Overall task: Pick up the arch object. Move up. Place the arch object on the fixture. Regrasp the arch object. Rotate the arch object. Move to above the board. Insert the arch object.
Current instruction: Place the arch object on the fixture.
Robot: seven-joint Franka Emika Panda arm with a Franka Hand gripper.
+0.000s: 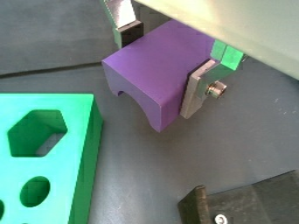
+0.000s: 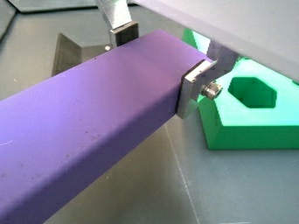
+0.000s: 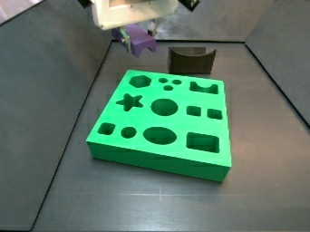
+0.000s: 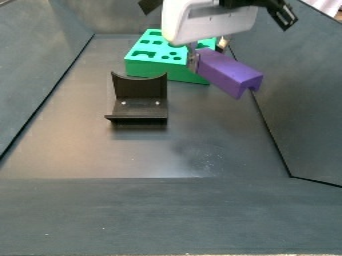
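My gripper (image 1: pixel 162 63) is shut on the arch object (image 1: pixel 155 74), a purple elongated block with its arch notch showing at one end. Both silver fingers (image 2: pixel 197 86) press on its sides in both wrist views. The block (image 4: pixel 229 72) hangs in the air, lying roughly level, beside the green board (image 3: pixel 164 120) and not touching it. The gripper (image 3: pixel 140 34) is high above the floor, off the board's far left corner. The fixture (image 3: pixel 190 60), a dark block with a scooped top, stands on the floor past the board's far edge, apart from the arch object.
The board's cut-outs include a star, circles, ovals, squares and an arch (image 3: pixel 200 87). Dark walls enclose the floor (image 4: pixel 201 150). The fixture (image 4: pixel 136 97) sits left of the held block in a side view. A board corner with a hexagonal hole (image 1: pixel 35 131) lies below the gripper.
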